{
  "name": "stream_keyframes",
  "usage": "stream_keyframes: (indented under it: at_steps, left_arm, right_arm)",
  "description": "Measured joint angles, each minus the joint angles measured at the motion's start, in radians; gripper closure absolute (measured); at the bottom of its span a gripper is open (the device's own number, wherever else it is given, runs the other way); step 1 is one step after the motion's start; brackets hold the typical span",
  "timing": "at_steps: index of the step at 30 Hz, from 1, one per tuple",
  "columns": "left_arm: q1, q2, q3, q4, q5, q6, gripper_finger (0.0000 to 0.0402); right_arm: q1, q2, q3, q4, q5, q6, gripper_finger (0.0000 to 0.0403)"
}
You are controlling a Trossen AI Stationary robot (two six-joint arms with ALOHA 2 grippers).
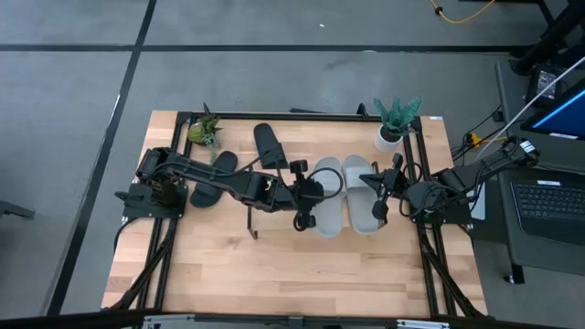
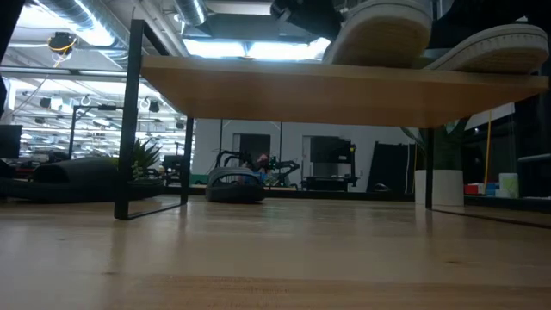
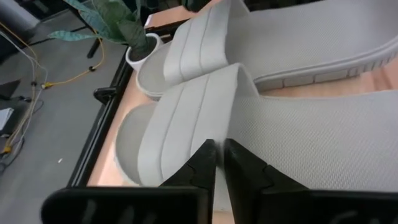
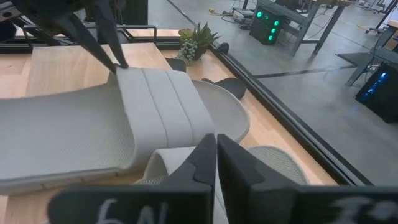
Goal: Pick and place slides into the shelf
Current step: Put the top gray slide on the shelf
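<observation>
Both grey slides sit side by side on the shelf [image 1: 274, 212]: the left gripper [image 1: 309, 194] has its nearly closed fingers at the strap of the left grey slide [image 1: 327, 196], and the right gripper [image 1: 377, 185], fingers closed, is at the right grey slide [image 1: 362, 193]. The placing step looks near its end. Next, the arms likely need to clear and reach the two black slides [image 1: 270, 146] lying on the table [image 1: 347, 274] behind the shelf.

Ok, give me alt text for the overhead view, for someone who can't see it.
Seen from above, the two grey slides lie side by side on the shelf in the middle of the table, with the left gripper at the near one and the right gripper at the other. Two black slides lie further left, and a potted plant stands in each back corner.
</observation>
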Motion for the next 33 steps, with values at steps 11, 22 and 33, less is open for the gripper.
stream_keyframes:
  at_steps: [11, 22, 33]
  left_arm:
    - [0.000, 0.000, 0.000, 0.045, 0.005, 0.000, 0.0357]
    - [-0.020, 0.000, 0.000, 0.043, 0.000, 0.068, 0.0356]
    - [-0.155, 0.000, 0.000, 0.036, 0.001, 0.166, 0.0355]
  right_arm:
    - [0.000, 0.000, 0.000, 0.000, -0.077, 0.003, 0.0397]
    - [0.000, 0.000, 0.000, 0.000, -0.077, 0.023, 0.0396]
    - [0.000, 0.000, 0.000, 0.000, -0.077, 0.021, 0.0381]
